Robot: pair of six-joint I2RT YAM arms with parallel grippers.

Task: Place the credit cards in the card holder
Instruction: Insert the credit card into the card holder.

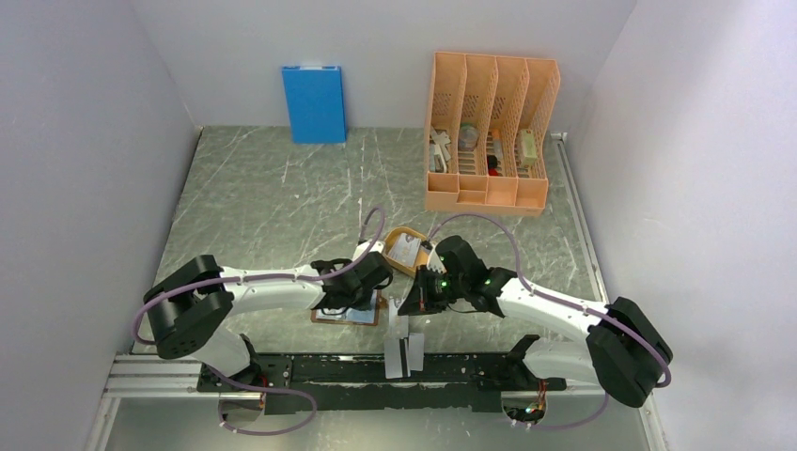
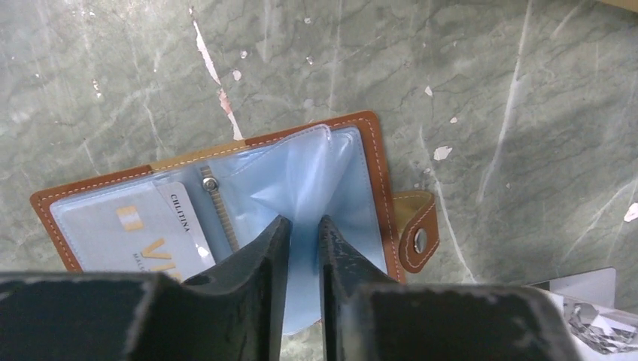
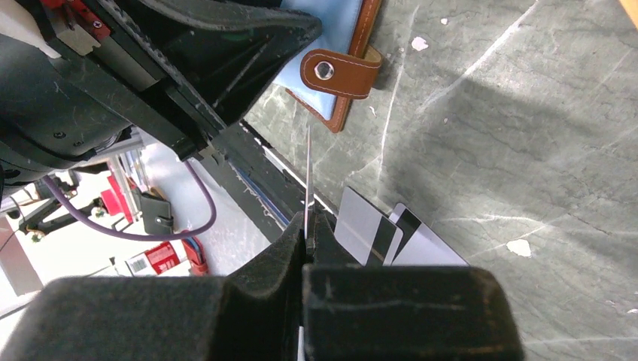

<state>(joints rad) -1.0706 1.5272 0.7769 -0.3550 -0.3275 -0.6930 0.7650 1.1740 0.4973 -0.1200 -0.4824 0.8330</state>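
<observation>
Card holder (image 2: 374, 162) sleeve pinched by left tool (image 2: 301, 222), right tool (image 3: 307, 235) clamping credit card (image 3: 308, 177) (edge-on)

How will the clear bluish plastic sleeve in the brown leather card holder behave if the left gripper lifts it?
Probably floppy: the clear bluish plastic sleeve buckles into a ridge between the fingers of the left gripper. Likely slippery, since it looks glossy. The brown leather card holder may lift with it, being small and light-looking.
</observation>
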